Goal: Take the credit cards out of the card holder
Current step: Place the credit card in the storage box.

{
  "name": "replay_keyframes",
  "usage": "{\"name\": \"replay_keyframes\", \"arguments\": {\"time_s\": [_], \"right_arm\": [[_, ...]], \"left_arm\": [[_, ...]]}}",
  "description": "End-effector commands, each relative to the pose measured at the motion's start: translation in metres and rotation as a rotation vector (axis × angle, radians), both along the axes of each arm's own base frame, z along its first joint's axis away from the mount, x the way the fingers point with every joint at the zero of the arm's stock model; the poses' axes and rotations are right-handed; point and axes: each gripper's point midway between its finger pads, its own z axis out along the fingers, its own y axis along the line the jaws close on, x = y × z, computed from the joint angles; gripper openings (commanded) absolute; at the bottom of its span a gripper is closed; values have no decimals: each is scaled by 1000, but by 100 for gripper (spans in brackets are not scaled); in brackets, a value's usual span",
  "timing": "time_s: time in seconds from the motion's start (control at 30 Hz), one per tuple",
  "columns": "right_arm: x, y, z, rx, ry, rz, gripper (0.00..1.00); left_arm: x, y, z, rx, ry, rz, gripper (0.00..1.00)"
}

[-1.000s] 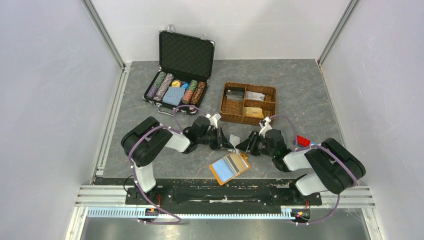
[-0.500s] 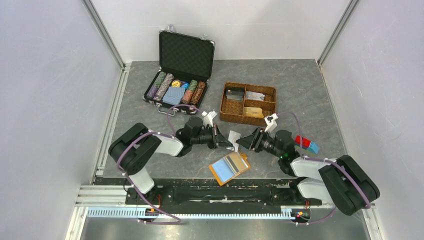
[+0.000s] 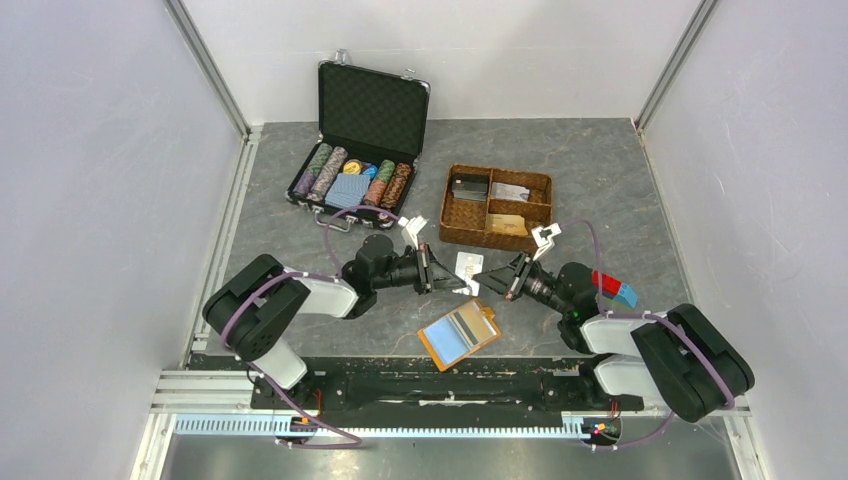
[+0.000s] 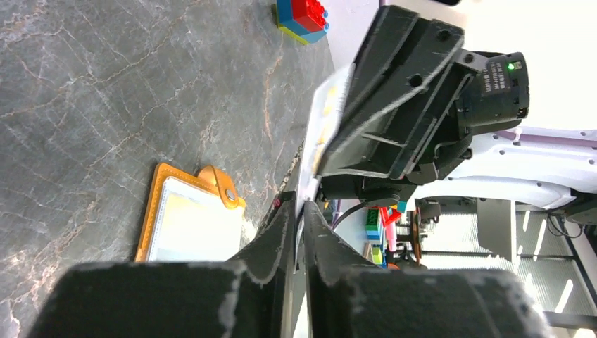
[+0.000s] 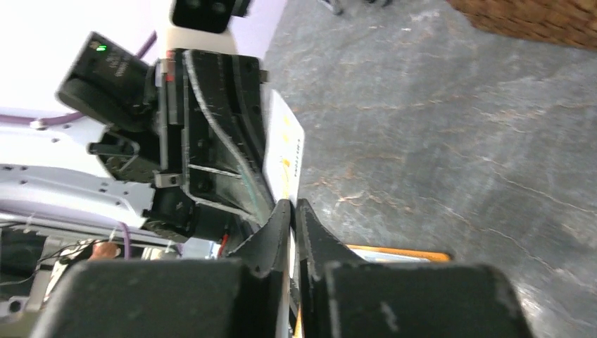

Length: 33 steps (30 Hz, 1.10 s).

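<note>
- left gripper: jaws nearly pressed together, pinching one edge of a pale credit card with yellow markings.
- right gripper: jaws pinching the opposite edge of the same card. The two grippers face each other, tips almost meeting.
- The card is held edge-up between them, above the surface.
- card holder: lies open and flat, pale sleeves up, just on the arm-base side of the card. Nothing touches it.
- woven basket sits beyond the grippers, and a red-and-blue block lies beside the right arm.
</note>
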Motion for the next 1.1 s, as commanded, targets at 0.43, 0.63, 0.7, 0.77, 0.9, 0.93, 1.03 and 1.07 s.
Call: {"name": "replay_keyframes", "arguments": {"time_s": [0.43,0.63,0.7,0.77,0.9,0.93,1.03,1.07], "right_arm": [[-72,20,31,46,-238,482,0],[-92,43,20,-29,-247,629,0],[-95,49,19,-47,-258,646,0],[-100,54,26,-33,-273,667,0],[-106,60,33,-18,-283,696,0],[-107,62,34,-17,-283,700,0],[-108,66,37,-10,-286,711,0],[-109,67,38,-5,-287,715,0]], "left_arm": [[-17,61,28,265,-138,21,63],[-33,64,51,276,-169,-69,63],[-39,63,60,265,-179,-102,64],[-44,66,64,282,-184,-138,63],[-56,72,68,311,-199,-208,63],[-59,72,69,309,-199,-225,63],[-64,71,69,298,-185,-263,64],[-66,70,68,296,-175,-275,63]]}}
